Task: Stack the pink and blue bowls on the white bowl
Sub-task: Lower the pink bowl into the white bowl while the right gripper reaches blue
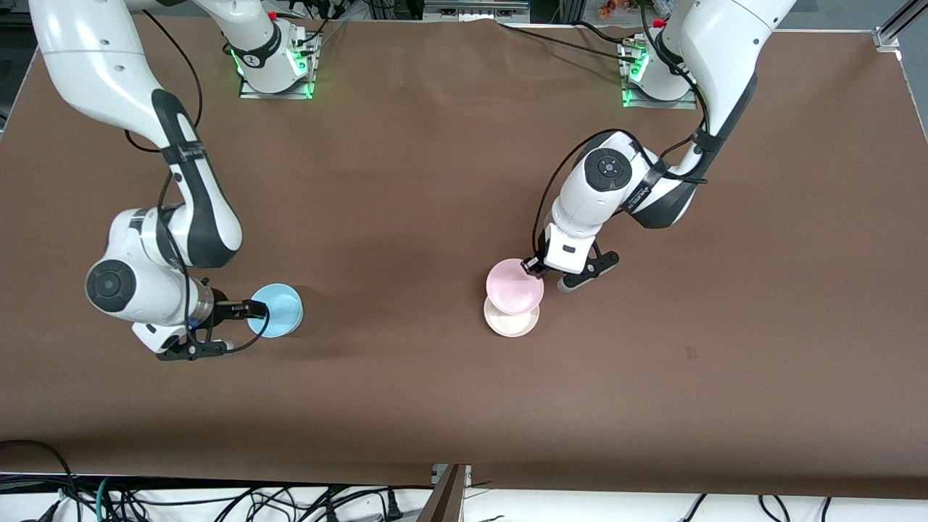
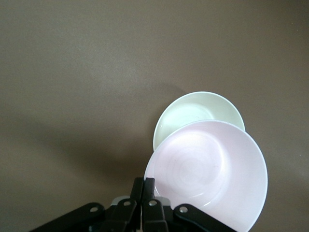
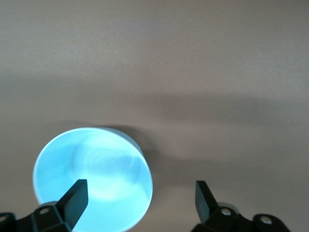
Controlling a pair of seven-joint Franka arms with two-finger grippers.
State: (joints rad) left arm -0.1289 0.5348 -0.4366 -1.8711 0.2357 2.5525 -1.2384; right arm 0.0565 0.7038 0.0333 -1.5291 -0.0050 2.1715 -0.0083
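Note:
The pale pink bowl hangs in the air, tilted, partly over the white bowl. My left gripper is shut on the pink bowl's rim, on the side toward the robots' bases. The white bowl sits on the table near its middle, part of it hidden under the pink one. The light blue bowl sits toward the right arm's end. My right gripper is open and straddles the blue bowl's rim. One finger is over the bowl's inside, the other is outside it.
The brown table top stretches bare between the two bowl spots. Both arm bases stand at the edge farthest from the front camera. Cables hang below the edge nearest to it.

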